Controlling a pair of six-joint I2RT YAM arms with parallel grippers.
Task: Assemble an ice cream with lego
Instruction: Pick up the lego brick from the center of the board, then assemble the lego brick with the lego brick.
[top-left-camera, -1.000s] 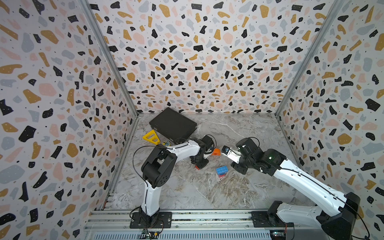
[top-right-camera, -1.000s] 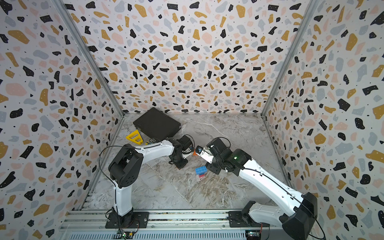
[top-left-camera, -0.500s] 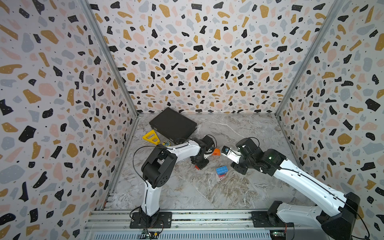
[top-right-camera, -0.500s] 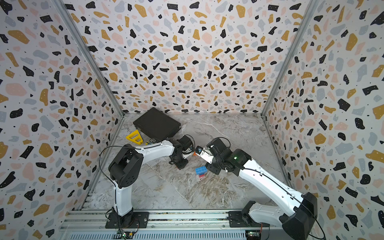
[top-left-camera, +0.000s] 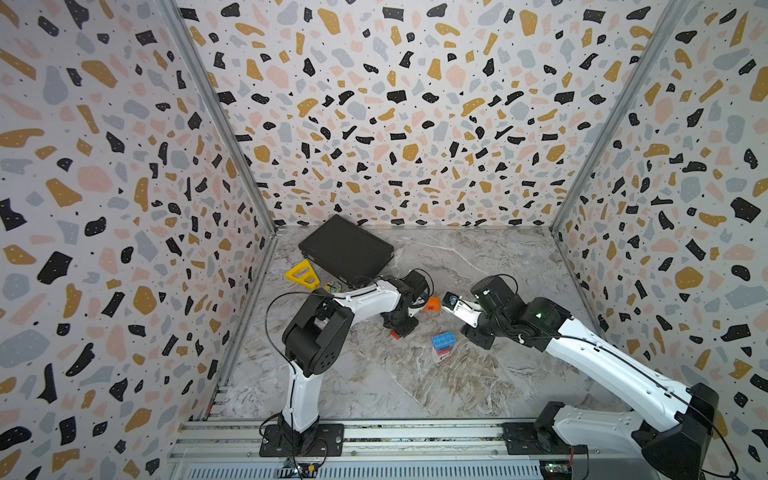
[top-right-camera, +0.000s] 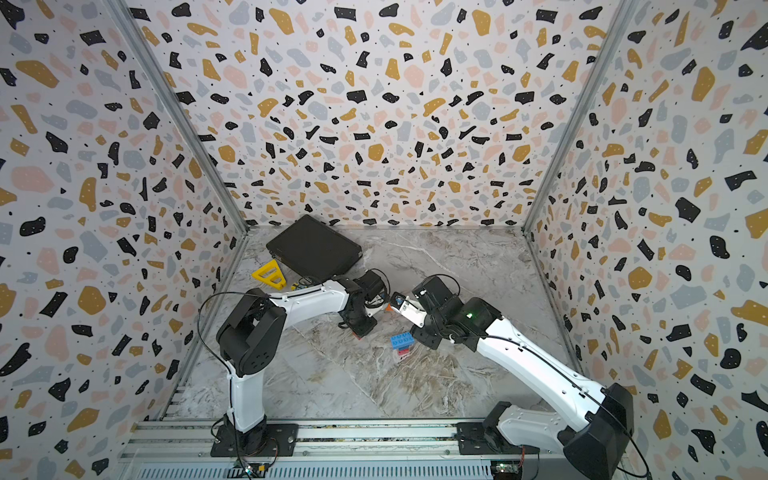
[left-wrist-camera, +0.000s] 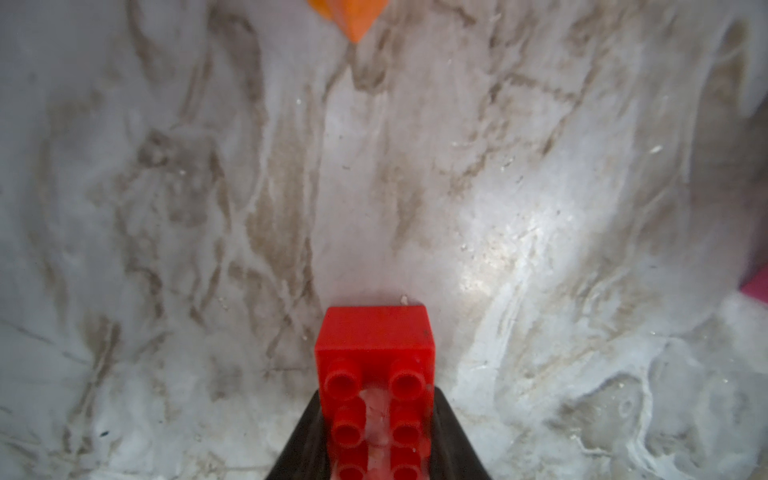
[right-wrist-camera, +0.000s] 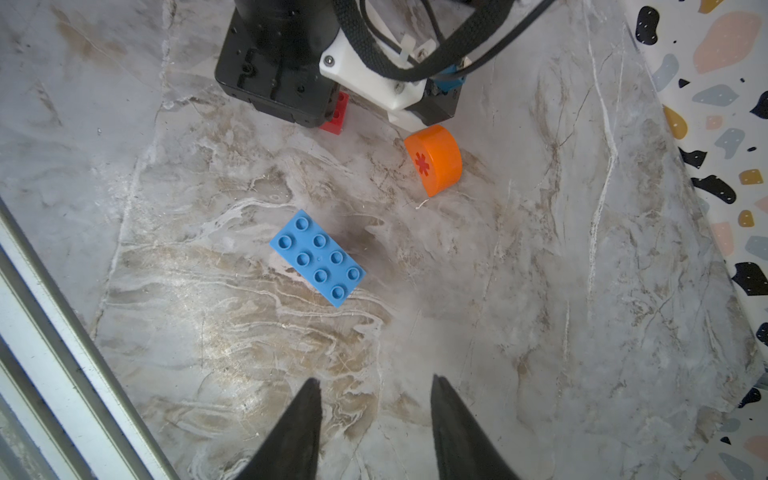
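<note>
Top view: left gripper (top-left-camera: 400, 328) low at floor centre over long red brick (top-left-camera: 395, 333). Orange dome (top-left-camera: 432, 304) just far-right of it. Light-blue brick (top-left-camera: 443, 340) beside right gripper (top-left-camera: 478, 337).
Left wrist: jaws clamped on long red brick, resting on floor.
Right wrist: jaws narrowly apart, empty, off floor.

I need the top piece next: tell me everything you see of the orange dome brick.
The orange dome brick is a half-round block of glossy plastic, a red asterisk printed on its flat face. It lies loose on the marble table, printed face sideways, ungripped. The left arm's wrist stands close by it; whether they touch is unclear. The blue brick lies apart from it.
</note>
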